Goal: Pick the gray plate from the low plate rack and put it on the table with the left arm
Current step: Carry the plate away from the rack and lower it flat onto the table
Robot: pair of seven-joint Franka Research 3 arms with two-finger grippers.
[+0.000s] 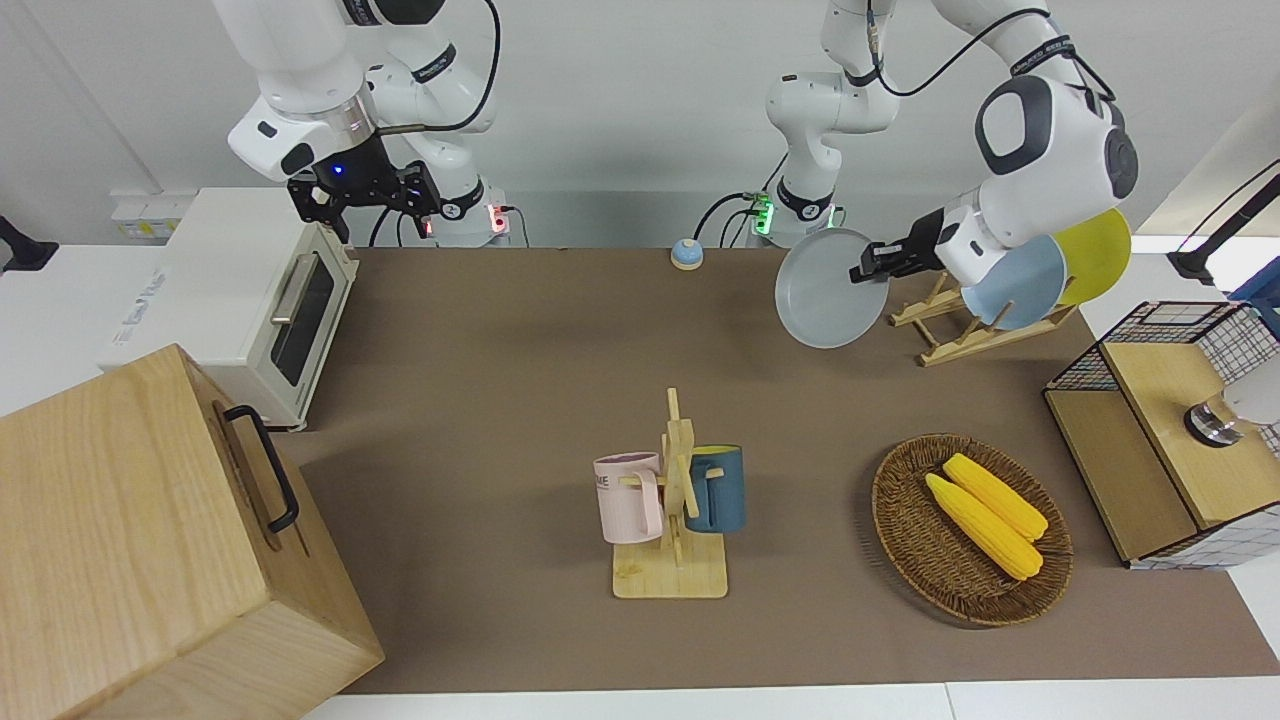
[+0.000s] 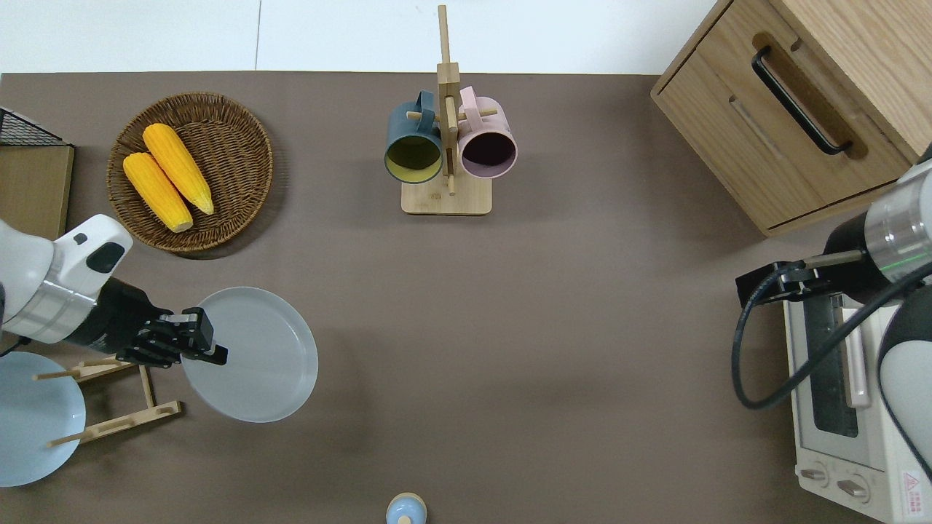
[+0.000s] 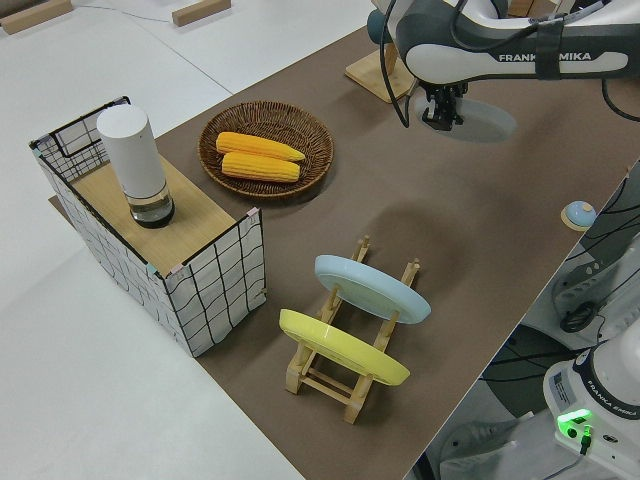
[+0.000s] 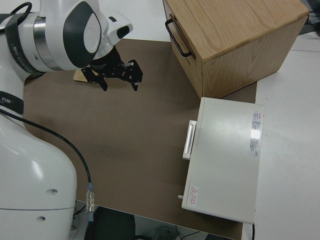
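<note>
My left gripper (image 2: 211, 354) is shut on the rim of the gray plate (image 2: 255, 354) and holds it in the air. The plate is over bare table (image 2: 510, 327), beside the low plate rack (image 2: 138, 415) toward the right arm's end. It hangs tilted in the front view (image 1: 825, 290), with the left gripper (image 1: 868, 270) at its edge. It also shows in the left side view (image 3: 485, 120). The rack (image 1: 960, 340) holds a light blue plate (image 1: 1020, 285) and a yellow plate (image 1: 1100, 245). My right arm is parked, its gripper (image 4: 120, 86) open.
A mug tree (image 2: 445, 145) with a blue and a pink mug stands mid-table. A wicker basket (image 2: 233, 124) holds two corn cobs. There is a wire crate (image 1: 1170, 430), a wooden drawer box (image 2: 801, 109), a toaster oven (image 2: 844, 407) and a small blue bell (image 2: 405, 509).
</note>
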